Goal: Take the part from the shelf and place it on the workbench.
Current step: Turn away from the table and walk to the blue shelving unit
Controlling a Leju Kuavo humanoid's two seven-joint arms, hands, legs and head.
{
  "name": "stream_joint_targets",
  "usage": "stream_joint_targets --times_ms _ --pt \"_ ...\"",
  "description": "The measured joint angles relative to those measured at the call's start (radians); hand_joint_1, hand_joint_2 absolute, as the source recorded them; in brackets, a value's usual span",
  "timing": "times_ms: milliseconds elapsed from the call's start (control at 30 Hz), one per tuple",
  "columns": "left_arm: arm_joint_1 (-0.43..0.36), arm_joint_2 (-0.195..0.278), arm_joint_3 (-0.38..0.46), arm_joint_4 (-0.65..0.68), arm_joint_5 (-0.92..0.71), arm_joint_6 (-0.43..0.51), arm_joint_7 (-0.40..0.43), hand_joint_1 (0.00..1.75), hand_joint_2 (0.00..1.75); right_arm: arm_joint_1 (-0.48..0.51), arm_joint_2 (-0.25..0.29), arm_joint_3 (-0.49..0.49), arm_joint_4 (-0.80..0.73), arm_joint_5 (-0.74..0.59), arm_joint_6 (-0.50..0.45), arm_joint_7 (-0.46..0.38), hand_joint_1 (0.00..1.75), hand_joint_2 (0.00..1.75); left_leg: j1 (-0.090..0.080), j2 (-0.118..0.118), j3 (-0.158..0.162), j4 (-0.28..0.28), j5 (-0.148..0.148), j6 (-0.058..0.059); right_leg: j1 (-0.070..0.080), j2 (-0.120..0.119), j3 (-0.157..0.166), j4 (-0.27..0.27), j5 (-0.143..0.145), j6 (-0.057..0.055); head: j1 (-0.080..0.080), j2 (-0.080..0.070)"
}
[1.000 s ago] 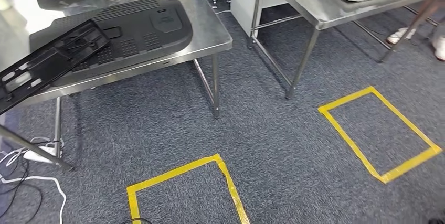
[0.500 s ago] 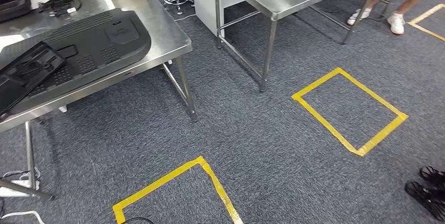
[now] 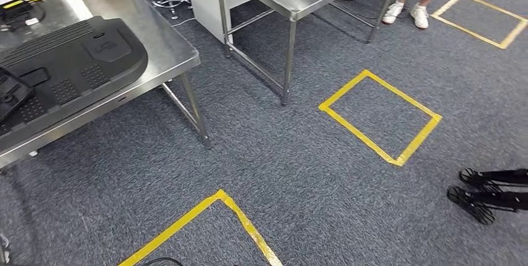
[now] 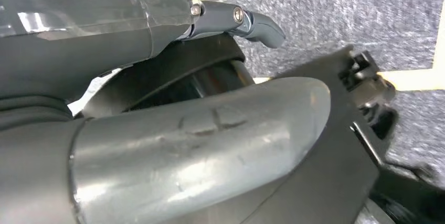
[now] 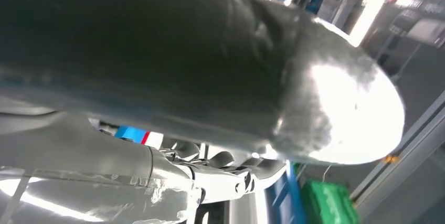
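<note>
Part: I see the left hand [image 4: 199,145] gripping the black part [image 4: 336,145]; its long-axis direction is unclear.
Right hand [image 5: 210,77]: I can't tell its state.

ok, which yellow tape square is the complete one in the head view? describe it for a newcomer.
Start at the steel table at top centre and find its front leg. Just right of that leg, on the grey carpet, lies the closed yellow tape square. All four sides show, whereas the neighbouring outlines are cut off by the picture's edges.

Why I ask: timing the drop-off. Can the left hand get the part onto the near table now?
Not yet: in the left wrist view the part held by the left hand is over the carpet, not the table. A big black panel covers most of the top.
</note>
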Motion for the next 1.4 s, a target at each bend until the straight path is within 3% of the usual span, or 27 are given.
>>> stream_joint_targets --times_ms 67,133,200,267,333,367,433,500,533,567,600,633,700,767,800,833,867,933,1000,1067,1100,1133,1167,1233,1300,1367,1400 --pt "0.003 0.0 0.0 0.001 0.002 0.0 0.0 0.0 0.0 0.001 0.0 0.0 0.001 0.0 0.0 0.002 0.0 0.0 -0.001 0.026 -0.001 0.001 -0.002 0.0 -0.002 -0.007 -0.025 0.058 -0.01 0.004 0.0 0.0" --pt "0.003 0.0 -0.001 0.001 0.003 0.0 0.0 0.0 0.0 0.002 0.0 0.0 0.001 0.0 0.0 0.003 0.0 0.0 0.0 0.049 0.002 0.001 -0.006 -0.003 -0.002 -0.022 0.023 -0.031 0.048 0.003 0.0 0.0" --pt "0.002 0.0 -0.001 0.002 0.004 -0.001 0.0 0.0 0.0 0.002 0.0 0.0 0.001 0.0 0.0 0.003 0.0 0.0 -0.004 0.068 0.008 0.003 -0.012 -0.011 0.003 -0.068 0.092 -0.165 0.099 -0.004 0.0 0.0" --pt "0.002 0.0 -0.001 0.002 0.004 -0.001 0.0 0.0 0.0 0.002 0.0 0.0 0.002 0.0 0.0 0.003 0.0 0.0 -0.011 0.084 0.012 0.004 -0.017 -0.019 0.01 -0.089 0.114 -0.218 0.107 -0.017 -0.002 0.0" --pt "0.002 0.0 -0.001 0.002 0.004 -0.001 0.0 0.0 0.0 0.003 0.0 0.0 0.002 0.0 0.0 0.003 0.0 0.0 -0.013 0.101 0.018 0.003 -0.021 -0.028 0.011 -0.065 0.111 -0.222 0.109 -0.03 -0.003 0.0" --pt "0.002 0.0 -0.001 0.003 0.004 0.0 -0.001 0.0 0.0 0.003 0.0 0.0 0.001 0.0 0.0 0.003 0.0 0.0 -0.012 0.094 0.02 0.01 -0.029 -0.035 0.009 -0.055 0.112 -0.224 0.111 -0.035 -0.003 0.0" --pt "0.0 0.0 -0.001 0.003 0.004 -0.001 -0.002 0.0 0.0 0.002 0.0 0.0 0.001 -0.001 0.0 0.003 0.0 0.0 -0.007 0.049 -0.005 0.078 -0.074 -0.046 0.004 -0.035 0.113 -0.228 0.116 -0.048 -0.007 0.0" --pt "-0.001 0.001 -0.001 0.003 0.005 0.0 0.001 0.0 0.0 0.0 0.0 0.0 0.001 -0.001 0.0 0.004 0.0 0.0 -0.004 0.003 -0.068 0.215 -0.14 -0.052 0.005 -0.015 0.112 -0.227 0.116 -0.056 -0.01 0.0" --pt "-0.001 0.001 -0.001 0.003 0.006 0.002 0.004 0.0 0.0 -0.001 0.0 0.0 0.001 -0.001 0.0 0.006 0.0 0.0 -0.004 -0.005 -0.096 0.274 -0.159 -0.052 0.006 -0.002 0.111 -0.227 0.116 -0.057 -0.01 0.0" --pt "-0.001 0.001 -0.001 0.003 0.008 0.005 0.007 0.0 0.0 -0.001 0.0 0.0 0.001 -0.001 0.0 0.01 0.0 0.0 -0.004 -0.008 -0.112 0.301 -0.159 -0.052 0.006 0.011 0.112 -0.225 0.116 -0.058 -0.01 0.0" --pt "-0.002 0.001 -0.001 0.003 0.008 0.008 0.01 0.0 0.0 -0.001 0.0 0.0 0.001 -0.001 0.0 0.013 0.0 0.0 -0.004 -0.01 -0.11 0.29 -0.138 -0.049 0.007 0.025 0.113 -0.224 0.116 -0.058 -0.01 0.0" --pt "-0.002 0.001 -0.001 0.003 0.01 0.012 0.013 0.0 0.0 -0.002 0.0 0.0 0.001 -0.001 0.0 0.015 0.0 0.0 -0.004 -0.015 -0.09 0.24 -0.102 -0.045 0.007 0.039 0.114 -0.223 0.115 -0.057 -0.01 0.0" --pt "-0.002 0.001 -0.001 0.002 0.013 0.017 0.02 0.0 0.0 -0.005 0.0 0.0 0.001 -0.001 0.0 0.016 0.0 0.0 -0.002 -0.059 -0.037 0.101 -0.029 -0.036 0.008 0.065 0.114 -0.218 0.113 -0.053 -0.009 0.0" --pt "-0.001 0.002 -0.001 0.002 0.018 0.02 0.029 0.0 0.0 -0.01 0.0 0.0 0.001 -0.001 0.0 0.016 0.0 0.0 -0.002 -0.095 -0.012 0.026 -0.003 -0.029 0.007 0.089 0.107 -0.215 0.113 -0.042 -0.009 0.0" --pt "-0.001 0.002 -0.001 0.002 0.02 0.02 0.031 0.0 0.0 -0.011 -0.001 0.001 0.001 -0.001 0.0 0.016 0.0 0.0 -0.003 -0.096 -0.012 0.021 -0.004 -0.026 0.005 0.1 0.103 -0.214 0.114 -0.035 -0.009 0.0" --pt "-0.002 0.001 -0.001 0.001 0.021 0.02 0.032 0.0 0.0 -0.011 -0.001 0.001 0.001 -0.001 0.0 0.016 0.0 0.0 -0.003 -0.084 -0.01 0.018 -0.002 -0.022 0.002 0.109 0.101 -0.216 0.116 -0.028 -0.01 0.0" --pt "-0.003 0.001 -0.001 0.001 0.022 0.021 0.032 0.0 0.0 -0.01 -0.002 0.001 0.001 -0.002 0.0 0.016 0.0 0.0 -0.003 -0.074 -0.008 0.012 0.001 -0.016 0.002 0.102 0.099 -0.213 0.114 -0.023 -0.01 0.0" --pt "-0.003 0.0 -0.001 -0.001 0.023 0.021 0.031 0.0 0.0 -0.013 -0.005 0.001 0.001 -0.003 0.0 0.016 0.0 0.0 0.002 -0.048 -0.002 -0.001 0.008 -0.005 0.003 0.052 0.079 -0.166 0.081 -0.013 -0.005 0.0" --pt "-0.001 0.0 -0.001 -0.001 0.023 0.021 0.031 0.0 0.0 -0.015 -0.006 0.001 0.001 -0.006 0.0 0.016 0.0 0.0 0.003 -0.022 -0.001 -0.004 0.008 0.0 0.001 0.003 0.023 -0.048 0.018 -0.002 0.0 0.0" --pt "0.001 0.0 -0.001 -0.001 0.023 0.021 0.031 0.0 0.0 -0.014 -0.006 0.001 0.002 -0.008 0.0 0.016 0.0 0.0 0.003 0.006 -0.002 -0.002 0.005 0.0 -0.004 -0.007 -0.025 0.05 -0.013 0.007 0.0 0.0" --pt "0.001 0.0 -0.001 -0.001 0.023 0.021 0.031 0.0 0.0 -0.014 -0.007 0.001 0.002 -0.008 0.0 0.016 0.0 0.0 0.003 0.019 -0.001 -0.001 0.003 -0.001 -0.006 -0.009 -0.025 0.049 0.0 0.009 0.0 0.0" --pt "0.001 0.0 -0.001 -0.001 0.023 0.021 0.03 0.0 0.0 -0.014 -0.007 0.001 0.002 -0.008 0.0 0.017 0.0 0.0 0.004 0.031 0.002 0.0 -0.001 -0.004 -0.008 -0.014 -0.003 0.008 0.03 0.011 0.0 0.0" --pt "0.001 0.0 -0.001 -0.002 0.023 0.021 0.03 0.0 0.0 -0.014 -0.008 0.001 0.002 -0.009 0.0 0.018 0.0 0.0 0.005 0.042 0.006 0.001 -0.005 -0.008 -0.008 -0.027 0.034 -0.063 0.067 0.012 0.0 0.0" --pt "0.0 0.0 -0.001 -0.003 0.023 0.02 0.029 0.0 0.0 -0.014 -0.01 0.001 0.002 -0.01 0.0 0.021 0.0 0.0 0.002 0.058 0.013 0.004 -0.014 -0.019 -0.003 -0.058 0.094 -0.183 0.11 0.005 0.002 0.0" --pt "-0.001 0.0 -0.001 -0.003 0.024 0.019 0.03 0.0 0.0 -0.014 -0.012 0.001 0.002 -0.008 0.0 0.027 0.0 0.0 -0.003 0.072 0.019 0.004 -0.019 -0.029 0.004 -0.062 0.107 -0.215 0.11 -0.013 0.001 0.0" --pt "-0.001 0.0 -0.001 -0.003 0.025 0.019 0.033 0.0 0.0 -0.014 -0.013 0.001 0.002 -0.004 0.0 0.032 0.0 0.0 -0.002 0.082 0.027 0.004 -0.024 -0.039 0.004 -0.041 0.105 -0.216 0.111 -0.028 -0.001 0.0" --pt "-0.002 0.0 -0.001 -0.003 0.025 0.019 0.033 0.0 0.0 -0.014 -0.013 0.001 0.002 -0.002 0.0 0.034 0.0 0.0 -0.001 0.071 0.026 0.015 -0.035 -0.045 0.002 -0.033 0.106 -0.218 0.113 -0.033 -0.001 0.0"
